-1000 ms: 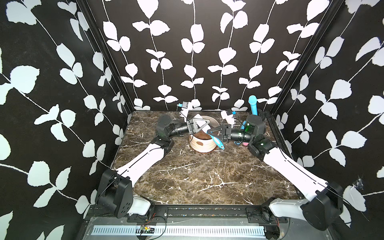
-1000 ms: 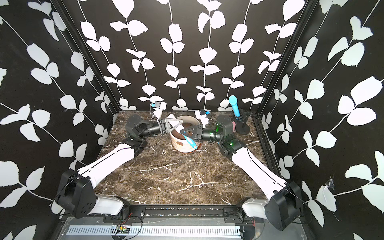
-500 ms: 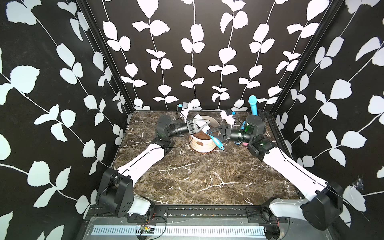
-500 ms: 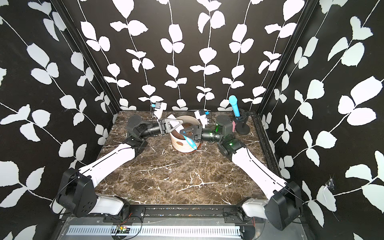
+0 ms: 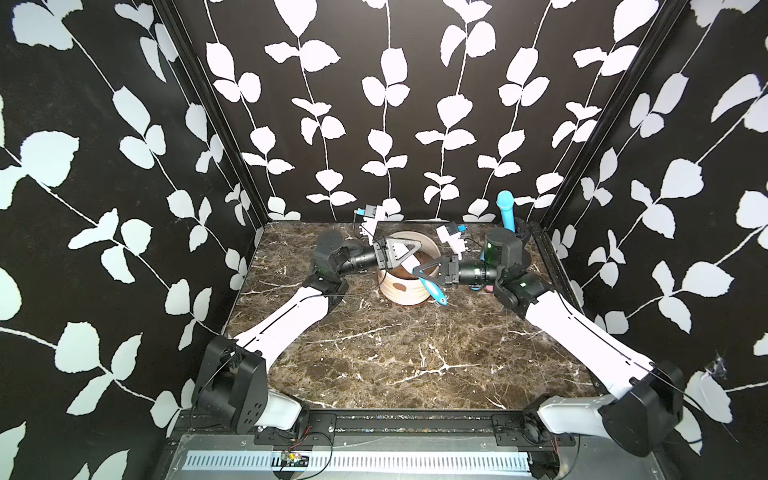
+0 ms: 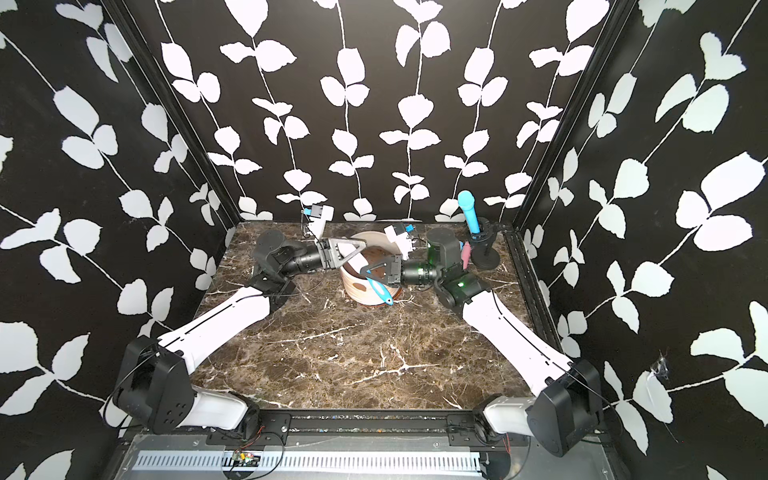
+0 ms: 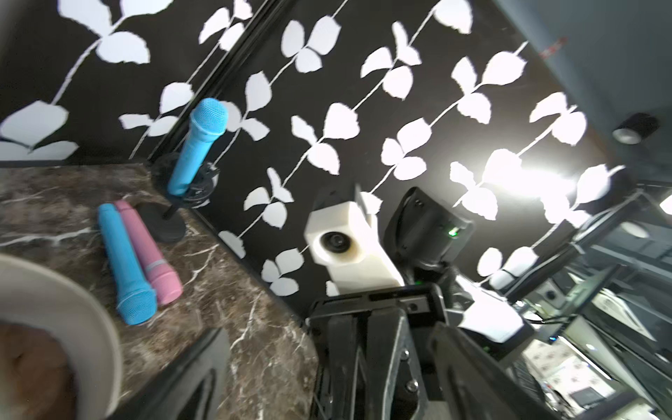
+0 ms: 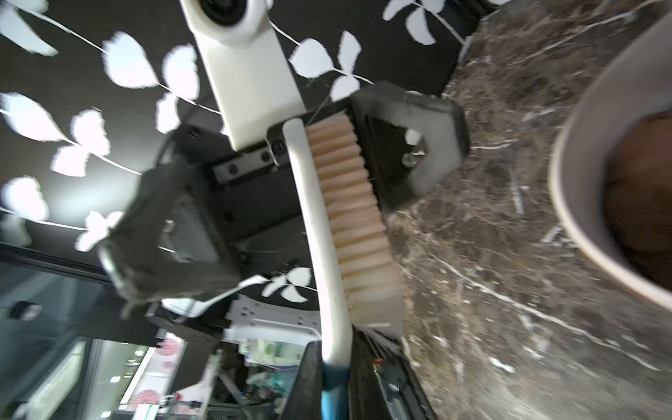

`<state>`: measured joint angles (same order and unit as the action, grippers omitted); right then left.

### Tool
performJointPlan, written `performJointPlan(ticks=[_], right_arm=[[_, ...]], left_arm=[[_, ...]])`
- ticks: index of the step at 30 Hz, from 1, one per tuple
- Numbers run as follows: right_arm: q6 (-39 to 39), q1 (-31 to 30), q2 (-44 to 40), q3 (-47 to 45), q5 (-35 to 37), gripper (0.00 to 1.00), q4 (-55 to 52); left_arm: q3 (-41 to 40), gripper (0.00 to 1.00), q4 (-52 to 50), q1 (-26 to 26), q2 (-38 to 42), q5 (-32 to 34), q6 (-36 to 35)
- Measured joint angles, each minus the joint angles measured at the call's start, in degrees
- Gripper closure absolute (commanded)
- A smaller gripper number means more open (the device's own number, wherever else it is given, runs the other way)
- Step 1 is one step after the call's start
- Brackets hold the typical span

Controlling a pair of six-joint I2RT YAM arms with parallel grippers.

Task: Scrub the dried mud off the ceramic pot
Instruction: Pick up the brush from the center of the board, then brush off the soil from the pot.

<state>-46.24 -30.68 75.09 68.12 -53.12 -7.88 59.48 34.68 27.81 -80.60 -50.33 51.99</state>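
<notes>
Already open a second ago, the left pincer point(image 5: 409, 255) stands wide apart around the brush point(image 8: 320, 232) head, letting the right pincer point(image 5: 420, 272), clamped on the blue handle, take over. The pot point(image 5: 409, 293), its mud spot point(image 5: 400, 286) facing outward, sits just beneath both.

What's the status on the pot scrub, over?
Status: left claw open astride brush head; right claw shut on its handle; mud spot on ceramic pot wall; left claw hems the brush.
</notes>
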Motion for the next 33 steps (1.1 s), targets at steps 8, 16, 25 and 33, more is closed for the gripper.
performJointPlan(ticks=[8, 16, 25, 33], right_arm=[[28.8, -0.1, -3.5, 3.7, 14.0, 1.00, -27.5], [46.5, -7.7, 1.4, 4.1, 32.7, 1.00, -39.7], [50.2, -10.1, 3.2, 1.3, 50.3, 1.00, -34.4], [51.5, -12.2, 7.3, 1.2, 54.4, 1.00, -31.8]], left_arm=[[1.3, 0.02, -29.9, -4.1, 8.1, 11.0, -18.0], [10.2, 0.02, -61.5, -5.7, 9.3, 28.8, -33.0], [12.9, 0.02, -77.7, -5.7, 8.5, 44.6, -45.9], [9.1, 0.02, -77.6, -5.7, 8.9, 48.0, -48.6]])
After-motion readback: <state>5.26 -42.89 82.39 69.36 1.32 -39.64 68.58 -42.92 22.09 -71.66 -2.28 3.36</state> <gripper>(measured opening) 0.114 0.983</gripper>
